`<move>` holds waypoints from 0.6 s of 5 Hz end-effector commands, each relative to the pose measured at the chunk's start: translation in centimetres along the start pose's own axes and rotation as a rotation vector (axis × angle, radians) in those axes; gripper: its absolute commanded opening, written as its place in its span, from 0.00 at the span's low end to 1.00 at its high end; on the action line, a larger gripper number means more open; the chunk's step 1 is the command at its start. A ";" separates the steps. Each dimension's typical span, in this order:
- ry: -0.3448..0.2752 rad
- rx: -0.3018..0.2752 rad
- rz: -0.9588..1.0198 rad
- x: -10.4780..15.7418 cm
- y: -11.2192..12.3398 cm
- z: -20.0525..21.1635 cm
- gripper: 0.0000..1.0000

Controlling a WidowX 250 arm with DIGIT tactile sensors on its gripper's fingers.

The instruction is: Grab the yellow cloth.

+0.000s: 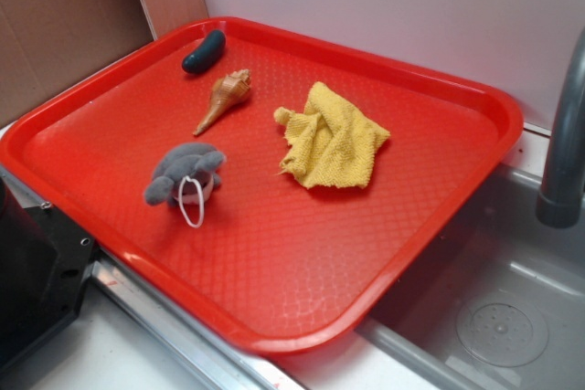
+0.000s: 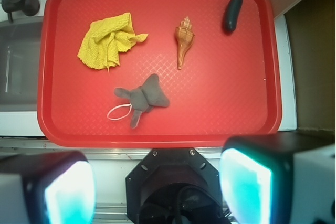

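The yellow cloth lies crumpled in soft folds on the red tray, toward its far right part in the exterior view, touching nothing else; left of it lies a spiral seashell, farther back near the far rim a dark green pickle-shaped object, and near the left front a grey plush toy with a white loop. The tray rests over a metal sink, beside a grey faucet. In the wrist view the gripper hangs off the tray's near edge, its two fingers spread wide apart, holding nothing, well away from the cloth.
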State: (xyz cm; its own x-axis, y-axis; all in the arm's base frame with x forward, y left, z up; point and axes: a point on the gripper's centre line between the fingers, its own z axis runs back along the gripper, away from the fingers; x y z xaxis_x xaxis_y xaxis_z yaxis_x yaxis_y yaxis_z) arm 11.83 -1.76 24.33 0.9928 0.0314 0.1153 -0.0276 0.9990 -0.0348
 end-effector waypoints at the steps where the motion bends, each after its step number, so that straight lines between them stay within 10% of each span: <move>1: 0.000 0.000 0.000 0.0 0.0 0.0 1.00; 3: -0.087 -0.045 0.316 4.0 -0.7 -3.1 1.00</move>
State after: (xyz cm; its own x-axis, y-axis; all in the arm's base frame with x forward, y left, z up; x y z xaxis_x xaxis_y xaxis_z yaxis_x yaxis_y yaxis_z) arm 16.25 -2.07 21.08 0.9173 0.3628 0.1641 -0.3496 0.9311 -0.1040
